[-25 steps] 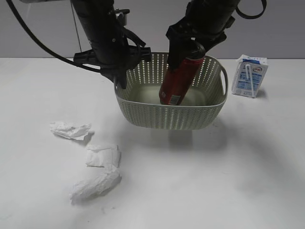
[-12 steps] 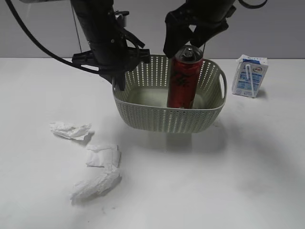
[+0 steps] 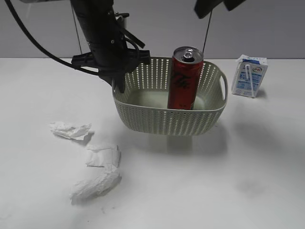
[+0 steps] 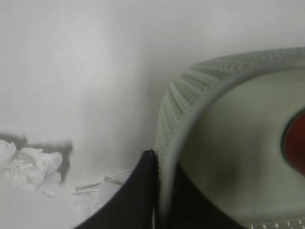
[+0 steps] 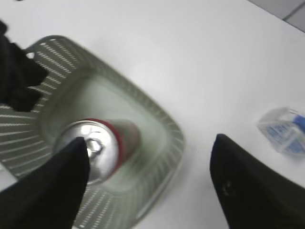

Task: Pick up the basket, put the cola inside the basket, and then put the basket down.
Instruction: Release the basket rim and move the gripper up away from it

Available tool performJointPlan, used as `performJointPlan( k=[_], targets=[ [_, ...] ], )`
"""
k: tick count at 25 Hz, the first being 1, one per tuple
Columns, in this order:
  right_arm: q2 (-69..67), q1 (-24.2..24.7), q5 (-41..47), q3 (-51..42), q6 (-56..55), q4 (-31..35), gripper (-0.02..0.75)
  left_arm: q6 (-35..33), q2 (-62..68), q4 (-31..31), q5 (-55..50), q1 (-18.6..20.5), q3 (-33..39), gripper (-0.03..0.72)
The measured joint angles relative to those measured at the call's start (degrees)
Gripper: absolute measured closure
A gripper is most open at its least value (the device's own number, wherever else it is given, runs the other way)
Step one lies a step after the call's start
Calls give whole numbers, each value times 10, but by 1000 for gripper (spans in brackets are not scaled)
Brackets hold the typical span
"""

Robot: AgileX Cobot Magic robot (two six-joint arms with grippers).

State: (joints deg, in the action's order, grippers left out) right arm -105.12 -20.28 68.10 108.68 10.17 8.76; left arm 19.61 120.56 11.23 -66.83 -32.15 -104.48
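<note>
The pale green basket (image 3: 167, 121) hangs slightly above the white table, with its shadow showing beneath it. My left gripper (image 3: 119, 78) is shut on the basket's left rim; the left wrist view shows its jaws (image 4: 159, 191) pinching the wall (image 4: 190, 90). The red cola can (image 3: 185, 78) stands upright inside the basket, right of middle. My right gripper (image 3: 213, 5) is open and empty, high above the can. In the right wrist view its fingers (image 5: 148, 143) spread wide over the can's silver top (image 5: 90, 150) and the basket (image 5: 157, 138).
A blue-and-white drink carton (image 3: 249, 75) stands to the right of the basket and also shows in the right wrist view (image 5: 283, 129). Three crumpled white tissues (image 3: 70, 130) (image 3: 102, 155) (image 3: 95, 185) lie on the table at front left.
My right gripper let go of the cola and rose out of the basket. The can went from tilted to upright. The basket sank slightly.
</note>
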Motion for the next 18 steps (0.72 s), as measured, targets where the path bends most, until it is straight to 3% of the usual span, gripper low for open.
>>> performJointPlan(
  k=[4, 8, 18],
  targets=[
    [16, 72, 1, -27, -14, -5, 143, 1, 0, 1, 0, 2, 0, 691],
    [77, 129, 1, -112, -31, -8, 143, 11, 0, 7, -3, 12, 0, 691],
    [374, 146, -20, -409, -34, -14, 162, 13, 28, 40, 41, 60, 0, 691]
  ],
)
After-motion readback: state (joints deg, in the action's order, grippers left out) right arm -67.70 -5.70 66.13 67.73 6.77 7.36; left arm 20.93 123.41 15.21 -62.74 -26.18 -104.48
